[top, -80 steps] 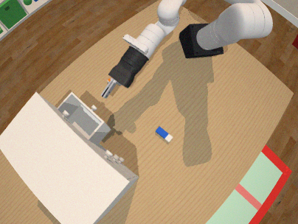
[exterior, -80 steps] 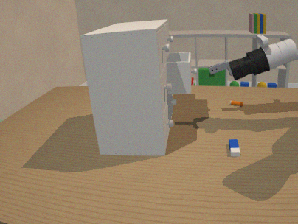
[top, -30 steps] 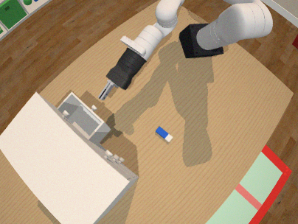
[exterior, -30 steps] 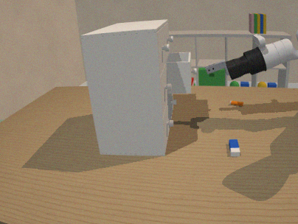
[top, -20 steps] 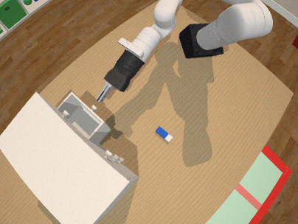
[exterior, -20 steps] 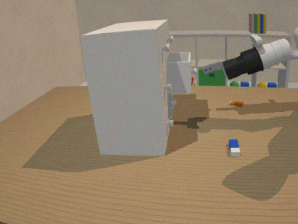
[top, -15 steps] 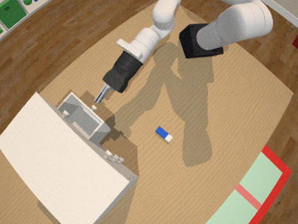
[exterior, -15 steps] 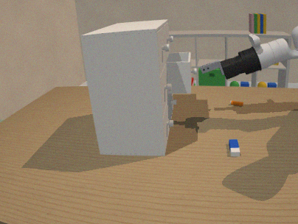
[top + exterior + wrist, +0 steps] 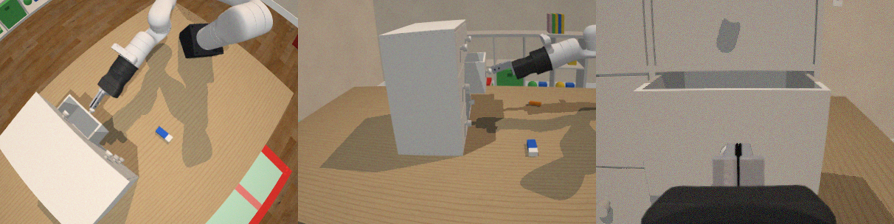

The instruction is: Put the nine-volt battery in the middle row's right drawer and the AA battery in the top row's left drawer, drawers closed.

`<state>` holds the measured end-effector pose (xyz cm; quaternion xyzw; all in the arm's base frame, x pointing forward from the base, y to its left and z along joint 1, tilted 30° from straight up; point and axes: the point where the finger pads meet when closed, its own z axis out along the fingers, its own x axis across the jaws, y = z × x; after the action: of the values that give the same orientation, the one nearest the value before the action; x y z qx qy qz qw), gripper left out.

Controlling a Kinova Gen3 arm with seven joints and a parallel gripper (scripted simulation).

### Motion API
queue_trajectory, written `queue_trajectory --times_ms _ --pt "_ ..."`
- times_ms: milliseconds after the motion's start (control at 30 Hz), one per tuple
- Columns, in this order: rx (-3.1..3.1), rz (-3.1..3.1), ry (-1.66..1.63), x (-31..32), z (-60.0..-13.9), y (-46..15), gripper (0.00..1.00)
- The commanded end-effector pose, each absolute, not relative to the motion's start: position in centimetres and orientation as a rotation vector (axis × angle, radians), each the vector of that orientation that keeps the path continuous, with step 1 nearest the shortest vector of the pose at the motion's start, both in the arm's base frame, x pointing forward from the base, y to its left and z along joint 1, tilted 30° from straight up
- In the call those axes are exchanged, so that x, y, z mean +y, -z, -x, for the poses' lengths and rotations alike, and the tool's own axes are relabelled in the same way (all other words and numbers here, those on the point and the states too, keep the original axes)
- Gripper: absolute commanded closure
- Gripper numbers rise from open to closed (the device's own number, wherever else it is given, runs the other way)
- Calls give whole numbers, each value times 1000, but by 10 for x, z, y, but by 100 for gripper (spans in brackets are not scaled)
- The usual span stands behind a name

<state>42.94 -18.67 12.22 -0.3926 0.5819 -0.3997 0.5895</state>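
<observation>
The white chest (image 9: 66, 158) (image 9: 425, 92) stands upright. Its middle-row right drawer (image 9: 86, 123) (image 9: 477, 75) (image 9: 731, 115) is partly out and level; the visible part of its floor shows no object, but the rest is hidden. My gripper (image 9: 92, 105) (image 9: 493, 70) (image 9: 738, 158) is shut and empty, its tips at the round knob (image 9: 91, 110) (image 9: 488, 71) on that drawer's front; exact contact is unclear. The top-row left drawer (image 9: 618, 35) looks pushed in. A small orange cylinder (image 9: 535, 103), possibly the AA battery, lies on the table beyond the gripper. The nine-volt battery is not visible.
A blue and white block (image 9: 164, 134) (image 9: 532, 147) lies on the table in front of the chest. A red-edged green mat (image 9: 287, 171) is at the lower right in the top view. The top-row right drawer (image 9: 771, 35) is in, just above the open one.
</observation>
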Motion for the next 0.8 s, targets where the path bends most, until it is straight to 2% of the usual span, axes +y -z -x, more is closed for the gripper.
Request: queue_trajectory --times_ms 0,767 --pt "1346 924 923 -182 -436 -124 100" --pt "1346 924 923 -186 -469 -136 100"
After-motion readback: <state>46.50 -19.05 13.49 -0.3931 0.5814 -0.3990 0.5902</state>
